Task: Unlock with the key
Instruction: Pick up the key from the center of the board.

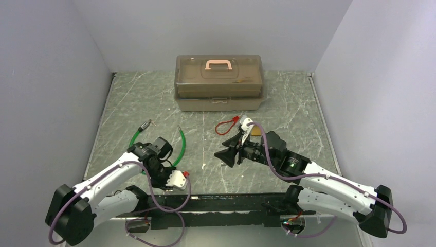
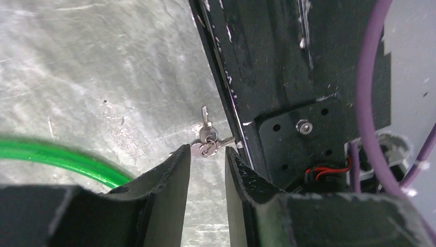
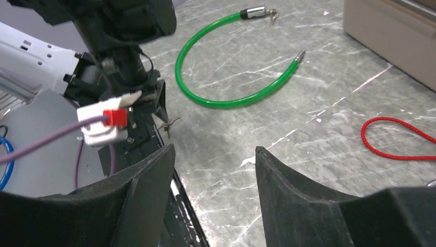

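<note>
The key [image 2: 205,135] lies flat on the grey table [image 1: 288,103], at the near edge. It is joined on a small ring with a second small key. The bunch sits just beside the black rail [image 2: 267,62] that carries the arm bases, and one blade reaches to the rail's edge.

The left gripper [image 2: 207,154] points down at this place. Its jaws are parted only a little, and the ring is at the mouth of the narrow gap, just in front of the fingertips [image 2: 180,159]. I cannot tell if a pad touches the metal, but the jaws are not pressed together on it. A purple cable [image 2: 367,103] hangs on the rail side of the gripper.

The green cable [image 2: 51,154] curves on the table on the other side of the left gripper, near it but apart from the key. At its silver head there is something small and metallic, too small to tell what.

The right gripper [image 3: 213,149] hovers over the middle of the table with its jaws wide apart and nothing between them. It faces the left gripper. A red wire loop [image 3: 362,135] lies beside it on the far side. A brown translucent case [image 1: 219,82] with a pink handle stands closed at the back wall, well apart from the key
</note>
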`<state>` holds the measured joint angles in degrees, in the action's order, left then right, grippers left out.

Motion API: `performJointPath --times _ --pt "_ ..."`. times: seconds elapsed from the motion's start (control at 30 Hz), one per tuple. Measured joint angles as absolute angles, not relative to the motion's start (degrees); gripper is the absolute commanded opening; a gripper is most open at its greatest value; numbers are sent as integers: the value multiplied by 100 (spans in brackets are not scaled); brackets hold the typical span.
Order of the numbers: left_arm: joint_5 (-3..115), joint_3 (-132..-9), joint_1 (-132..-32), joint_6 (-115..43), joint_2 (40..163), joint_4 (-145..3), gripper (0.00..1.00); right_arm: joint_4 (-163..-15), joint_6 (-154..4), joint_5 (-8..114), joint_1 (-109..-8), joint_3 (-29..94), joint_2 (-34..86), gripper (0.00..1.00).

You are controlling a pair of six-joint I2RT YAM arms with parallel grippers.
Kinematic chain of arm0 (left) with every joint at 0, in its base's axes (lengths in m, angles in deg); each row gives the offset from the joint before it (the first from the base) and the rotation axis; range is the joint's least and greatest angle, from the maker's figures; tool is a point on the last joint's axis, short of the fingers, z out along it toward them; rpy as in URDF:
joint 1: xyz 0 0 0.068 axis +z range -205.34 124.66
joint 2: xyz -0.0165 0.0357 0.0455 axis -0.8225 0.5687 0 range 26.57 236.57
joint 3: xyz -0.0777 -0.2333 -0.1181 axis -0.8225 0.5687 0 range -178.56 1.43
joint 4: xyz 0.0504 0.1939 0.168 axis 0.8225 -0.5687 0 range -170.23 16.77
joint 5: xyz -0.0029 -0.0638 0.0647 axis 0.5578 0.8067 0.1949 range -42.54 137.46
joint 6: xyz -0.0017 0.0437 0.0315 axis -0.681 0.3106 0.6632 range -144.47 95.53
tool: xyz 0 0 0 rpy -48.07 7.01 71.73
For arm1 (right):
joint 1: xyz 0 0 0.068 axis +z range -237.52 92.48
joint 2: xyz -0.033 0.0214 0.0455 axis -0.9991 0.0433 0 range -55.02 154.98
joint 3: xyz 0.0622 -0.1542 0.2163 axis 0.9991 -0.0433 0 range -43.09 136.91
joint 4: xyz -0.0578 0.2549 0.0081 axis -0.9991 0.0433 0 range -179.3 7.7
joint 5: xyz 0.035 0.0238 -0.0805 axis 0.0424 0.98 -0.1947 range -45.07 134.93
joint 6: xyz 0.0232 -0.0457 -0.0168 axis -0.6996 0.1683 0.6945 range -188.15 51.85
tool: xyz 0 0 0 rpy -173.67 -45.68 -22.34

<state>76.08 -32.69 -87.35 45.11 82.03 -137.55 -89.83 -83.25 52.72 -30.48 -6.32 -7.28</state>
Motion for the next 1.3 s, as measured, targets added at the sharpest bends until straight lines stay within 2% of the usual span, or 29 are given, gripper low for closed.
performJointPath --times 0.57,1.07,1.2,1.3 --pt "6406 -3309 -10081 5284 9322 -13337 38 -8979 -8416 5665 -4039 -803 -1292 64" --pt "5927 -3302 -10444 5534 9735 -13130 39 -8935 -8421 6068 -4572 -820 -1510 64" --pt "5785 -3291 -10743 5431 9755 -13073 35 -8913 -8419 6065 -4616 -820 -1554 63" --pt "5711 -3287 -10859 5271 9775 -12961 23 -8885 -8421 6059 -4653 -820 -1604 61"
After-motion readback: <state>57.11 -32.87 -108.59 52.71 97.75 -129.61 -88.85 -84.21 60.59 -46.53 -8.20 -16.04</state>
